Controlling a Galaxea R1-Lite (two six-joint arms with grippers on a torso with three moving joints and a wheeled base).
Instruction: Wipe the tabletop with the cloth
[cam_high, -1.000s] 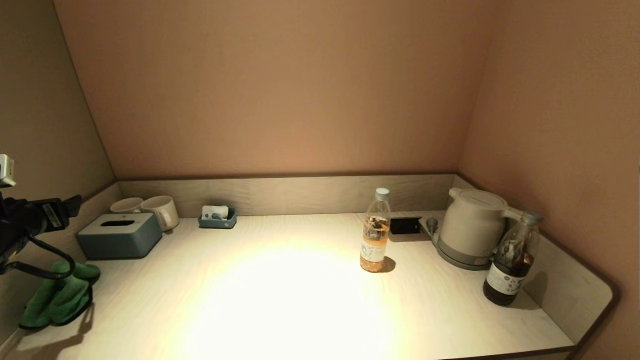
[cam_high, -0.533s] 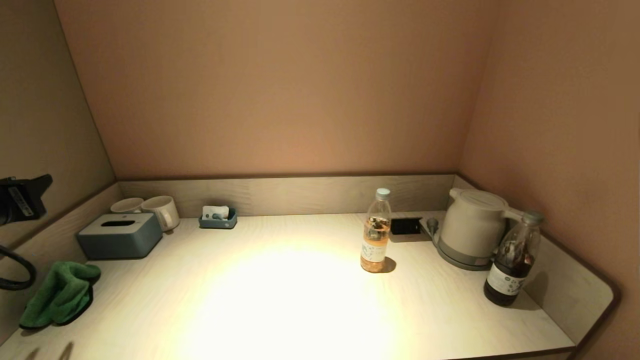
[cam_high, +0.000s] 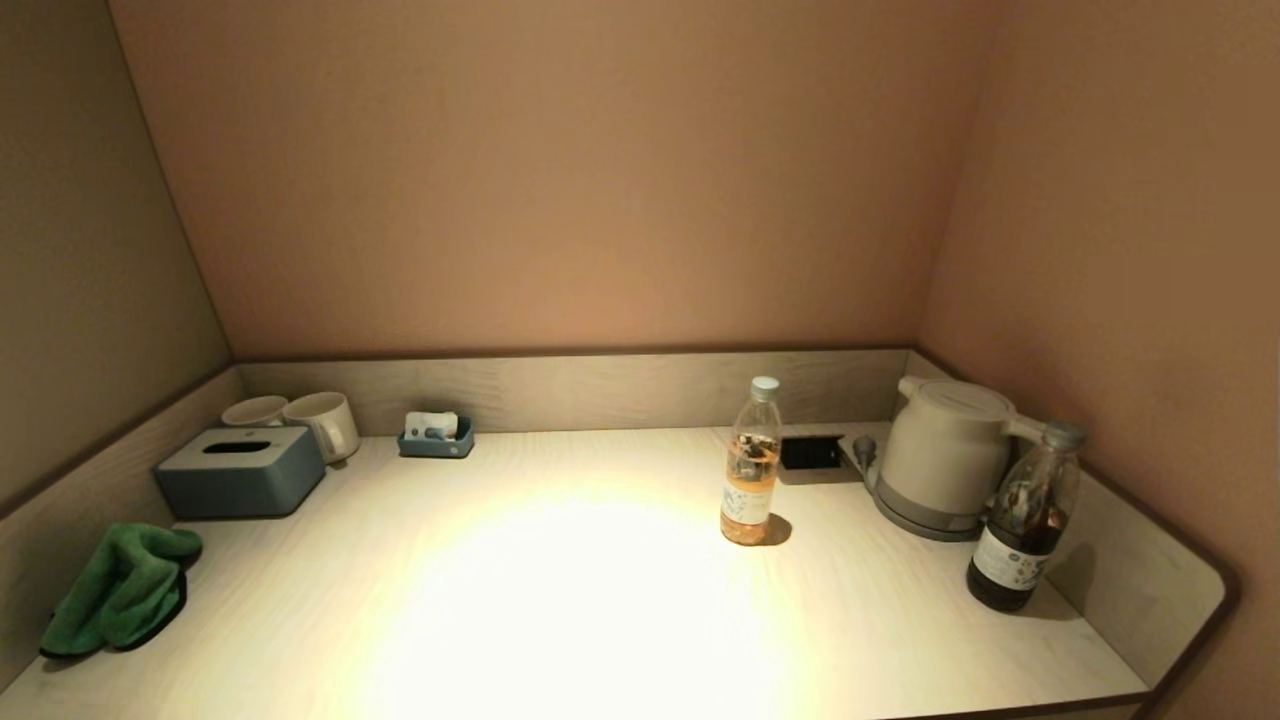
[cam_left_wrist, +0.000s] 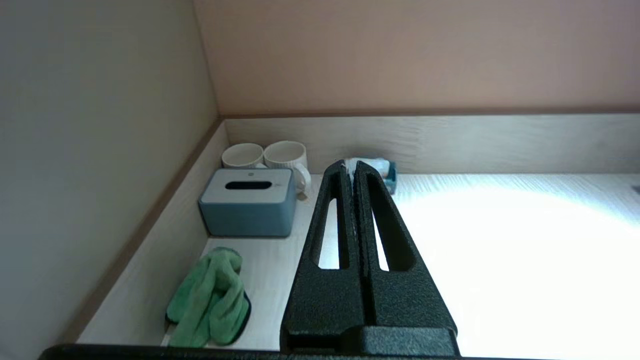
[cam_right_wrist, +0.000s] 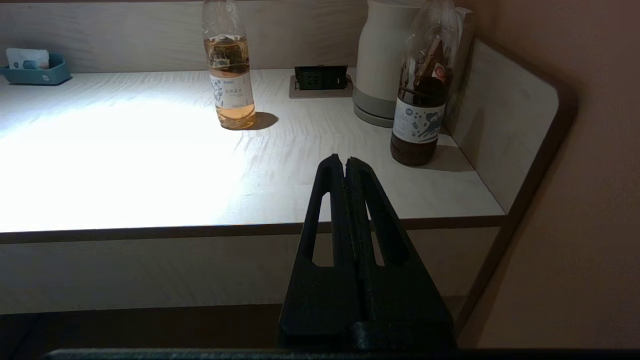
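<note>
**Cloth lies loose beside the tissue box, both grippers empty**

Pale wood tabletop (cam_high: 560, 600) fills a walled alcove. Just in front of the tissue box (cam_high: 238, 470), against the side wall, lies the green cloth (cam_high: 120, 592), crumpled, soft and light; it should bunch under a pinch, best taken at its raised middle fold. Its long axis runs from the box toward the table's front edge. Left gripper (cam_left_wrist: 349, 167) and right gripper (cam_right_wrist: 344, 161) are both clenched on nothing, each held off the surface.

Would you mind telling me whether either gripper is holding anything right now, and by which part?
Nothing is held. The left gripper and right gripper are both shut on nothing, and the crumpled green cloth lies on the pale wooden tabletop.
</note>
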